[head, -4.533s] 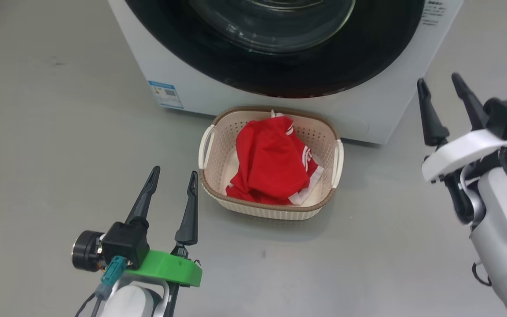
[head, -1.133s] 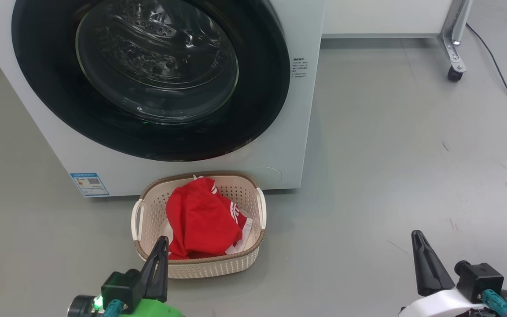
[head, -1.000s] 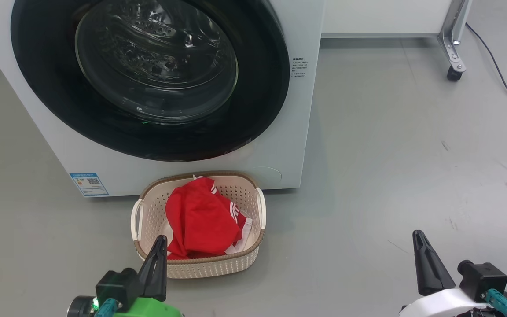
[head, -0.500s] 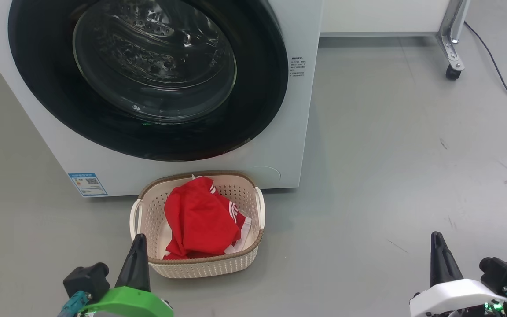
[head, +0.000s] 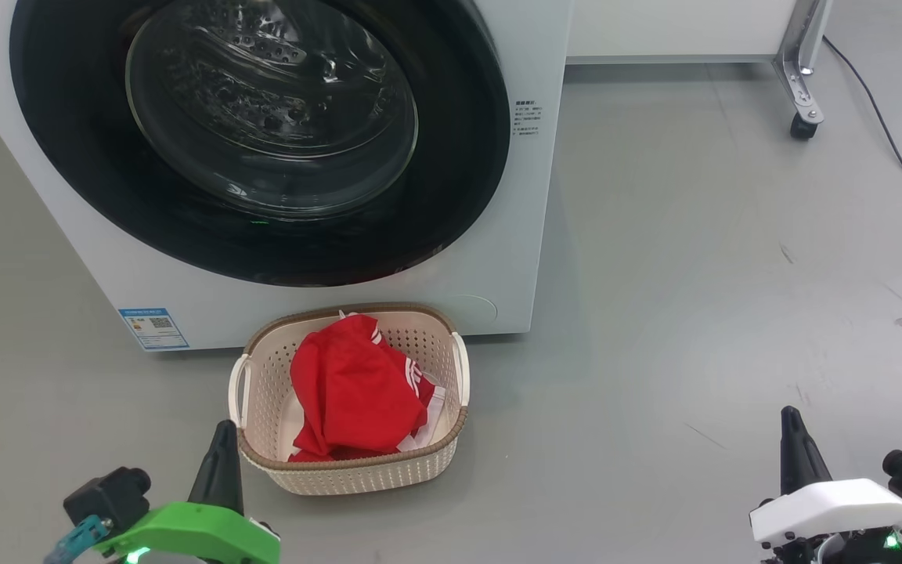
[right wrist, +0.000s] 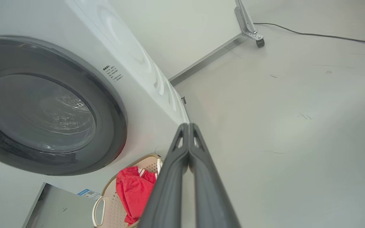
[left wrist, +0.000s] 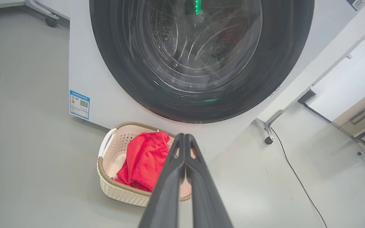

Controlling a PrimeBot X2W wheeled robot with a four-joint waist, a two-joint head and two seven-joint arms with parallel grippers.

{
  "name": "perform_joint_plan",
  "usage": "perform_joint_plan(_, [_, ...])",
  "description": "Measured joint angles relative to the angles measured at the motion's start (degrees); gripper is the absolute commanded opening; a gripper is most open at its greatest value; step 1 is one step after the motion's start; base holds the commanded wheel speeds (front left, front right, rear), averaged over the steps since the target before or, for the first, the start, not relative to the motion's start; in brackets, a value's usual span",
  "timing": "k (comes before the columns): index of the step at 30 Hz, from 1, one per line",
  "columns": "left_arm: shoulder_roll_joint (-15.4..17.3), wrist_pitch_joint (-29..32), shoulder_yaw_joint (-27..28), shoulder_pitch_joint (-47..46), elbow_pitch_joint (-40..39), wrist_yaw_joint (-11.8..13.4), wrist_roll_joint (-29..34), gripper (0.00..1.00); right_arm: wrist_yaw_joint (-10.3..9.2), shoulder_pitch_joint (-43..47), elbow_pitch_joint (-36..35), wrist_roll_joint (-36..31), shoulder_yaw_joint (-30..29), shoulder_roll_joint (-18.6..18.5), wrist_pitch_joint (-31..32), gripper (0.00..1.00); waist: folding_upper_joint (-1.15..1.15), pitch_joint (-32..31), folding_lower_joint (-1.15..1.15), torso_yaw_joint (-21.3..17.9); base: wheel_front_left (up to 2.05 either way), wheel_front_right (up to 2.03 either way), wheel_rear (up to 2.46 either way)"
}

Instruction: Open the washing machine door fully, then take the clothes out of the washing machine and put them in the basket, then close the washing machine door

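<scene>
The white washing machine (head: pixel 533 196) stands ahead with its black-rimmed glass door (head: pixel 263 133) closed flat against the front. Red clothes (head: pixel 353 392) with white stripes lie in the cream basket (head: pixel 357 474) on the floor just before the machine. My left gripper (head: pixel 221 435) sits low at the lower left, beside the basket's near left corner, shut and holding nothing. My right gripper (head: pixel 791 423) is at the lower right, well away from the basket, shut and holding nothing. Both wrist views show the fingertips (left wrist: pixel 182 139) (right wrist: pixel 187 128) pressed together.
A blue label (head: pixel 152 327) marks the machine's lower left. A metal leg on a castor (head: pixel 799 125) and a black cable (head: pixel 889 133) lie at the back right. Grey floor stretches wide to the right of the machine.
Both grippers have moved outward in the head view over the last second, the left one sliding left of the basket's corner. Earlier the view was closer, with both grippers open; now they are shut.
</scene>
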Motion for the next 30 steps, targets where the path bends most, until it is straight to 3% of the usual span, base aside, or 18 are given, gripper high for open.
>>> perform_joint_plan(30, [0.75,5.12,6.75,-0.76,1.58,-4.10,-23.38,0.00,4.07,-3.91,3.22,22.34,-5.41,0.83,5.53,0.00,0.00,0.12,0.00,-0.49,0.00,0.00,0.00])
